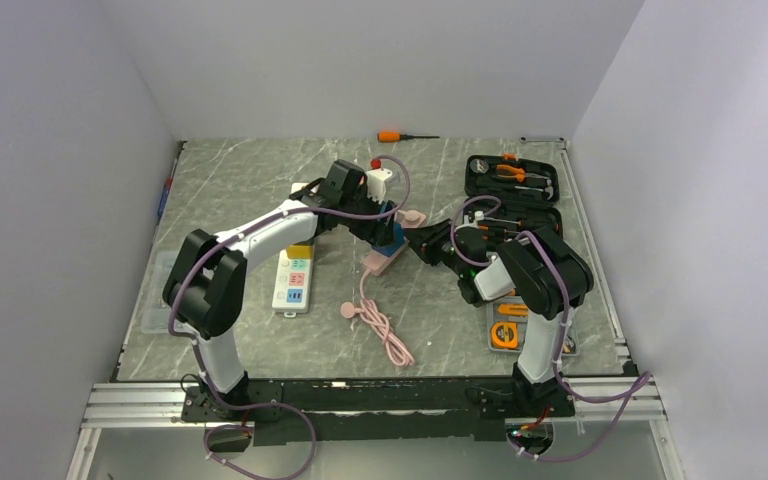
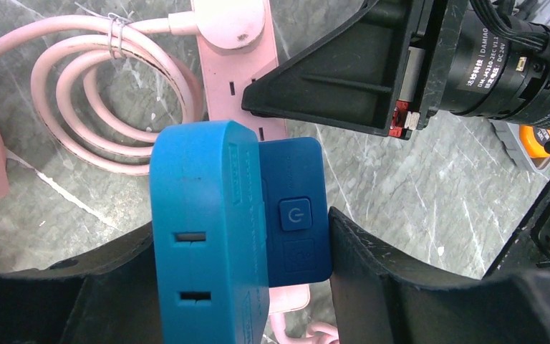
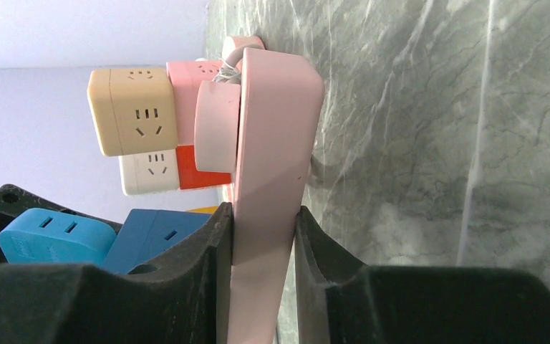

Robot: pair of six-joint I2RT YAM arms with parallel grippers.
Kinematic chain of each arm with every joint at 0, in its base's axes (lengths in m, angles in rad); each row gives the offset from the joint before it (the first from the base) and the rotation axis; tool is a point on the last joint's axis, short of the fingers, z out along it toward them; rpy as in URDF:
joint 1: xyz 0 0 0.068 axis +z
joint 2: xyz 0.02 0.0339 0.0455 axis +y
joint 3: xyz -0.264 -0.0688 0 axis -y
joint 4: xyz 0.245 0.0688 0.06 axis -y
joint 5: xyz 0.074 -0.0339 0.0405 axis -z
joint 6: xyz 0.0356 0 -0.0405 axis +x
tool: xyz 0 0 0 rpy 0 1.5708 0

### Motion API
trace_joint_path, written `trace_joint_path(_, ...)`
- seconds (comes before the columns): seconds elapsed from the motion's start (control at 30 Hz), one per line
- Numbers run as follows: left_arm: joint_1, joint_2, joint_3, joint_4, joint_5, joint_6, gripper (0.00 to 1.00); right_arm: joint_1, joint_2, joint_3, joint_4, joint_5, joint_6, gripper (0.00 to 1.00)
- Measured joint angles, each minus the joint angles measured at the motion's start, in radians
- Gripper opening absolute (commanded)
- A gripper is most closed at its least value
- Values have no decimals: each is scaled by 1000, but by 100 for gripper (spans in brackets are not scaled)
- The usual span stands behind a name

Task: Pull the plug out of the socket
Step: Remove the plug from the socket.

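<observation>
Desk scene, two pincers working a plug and a power strip.
Marble desk (image 1: 250, 180) carries an open tool case (image 1: 513, 180) far right, a white power strip (image 1: 292, 285) left of centre and a pink power strip (image 3: 272, 129) in the middle, its pink cable (image 1: 388, 335) coiled nearer the arm bases. Right pincer (image 3: 261, 236) is clamped tight on the pink power strip's socket face and underside, fingers pressing it. Left pincer (image 2: 242, 244) is closed around the blue adapter plug (image 2: 208, 215), one finger on each side. Plug sits over the pink strip's socket face; cannot tell if its pins are seated. Orange screwdriver (image 1: 400, 135) lies at the far edge.
</observation>
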Motion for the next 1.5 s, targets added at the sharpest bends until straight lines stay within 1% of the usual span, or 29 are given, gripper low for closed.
trace_joint_path(0.23, 16, -22, -12, -1, 25, -9, 18, 11, -37, -2, -44, 18, -10, 0)
trace_joint_path(0.7, 27, -25, -13, -7, 55, -7, 17, 16, -44, -15, -32, 25, -24, 0)
trace_joint_path(0.73, 26, -25, -13, -7, 55, -4, 16, 16, -44, -14, -32, 24, -27, 3)
trace_joint_path(0.8, 23, -25, -13, -7, 51, 3, 16, 16, -44, -10, -31, 22, -30, 33)
trace_joint_path(0.83, 22, -25, -13, -7, 50, 6, 16, 16, -44, -7, -28, 17, -30, 42)
trace_joint_path(0.93, 21, -26, -13, -7, 53, 6, 15, 11, -41, -2, -36, 3, -48, 59)
trace_joint_path(0.97, 22, -30, -13, -5, 54, 6, 15, 6, -33, -2, -43, -6, -56, 64)
trace_joint_path(1.0, 22, -35, -13, -3, 54, 7, 15, 2, -23, -2, -44, -12, -58, 66)
trace_joint_path(1.13, 25, -56, -13, 2, 51, 8, 15, -3, 7, 0, -33, -43, -46, 71)
trace_joint_path(1.37, 27, -59, -13, 8, 39, 7, 15, 3, 72, 10, 52, -68, 46, 71)
trace_joint_path(1.5, 24, -67, -36, 32, 35, 6, 15, 16, 81, 11, 64, -71, 101, 71)
